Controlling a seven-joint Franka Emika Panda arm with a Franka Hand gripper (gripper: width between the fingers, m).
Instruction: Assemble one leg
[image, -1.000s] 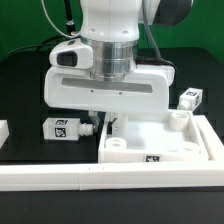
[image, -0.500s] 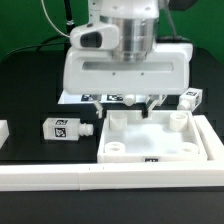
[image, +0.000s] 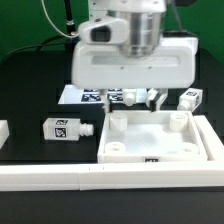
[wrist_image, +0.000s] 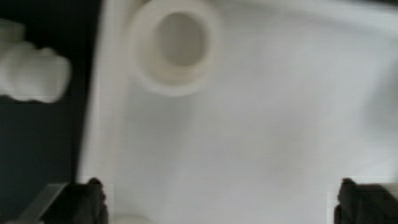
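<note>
Exterior view, tool (image: 141, 99): it hangs low over the far edge of the tray, with its fingers apart and nothing held between them.
Exterior view, leg (image: 62, 129): it lies on its side on the black desk (image: 25, 95), at the exterior view's left of the tray. Its tag faces the camera and its peg points toward the tray, near but not touching.
Exterior view, second leg (image: 190, 98): it is at the exterior view's right, just behind the tray's far corner.
Exterior view, tray (image: 150, 142): a white square piece with raised corners.
Exterior view, marker board (image: 84, 95): it lies flat behind the tray and is partly hidden by the tool.
Wrist view, tool (wrist_image: 222, 205): two dark fingertips stand wide apart, with only the tray surface between them.
Wrist view, tray (wrist_image: 249, 130): it fills most of the picture, and one round corner hole (wrist_image: 178, 45) shows.
Wrist view, white rounded part (wrist_image: 27, 70): it is on the dark desk (wrist_image: 36, 140) beside the tray edge; I cannot tell which piece it is.
</note>
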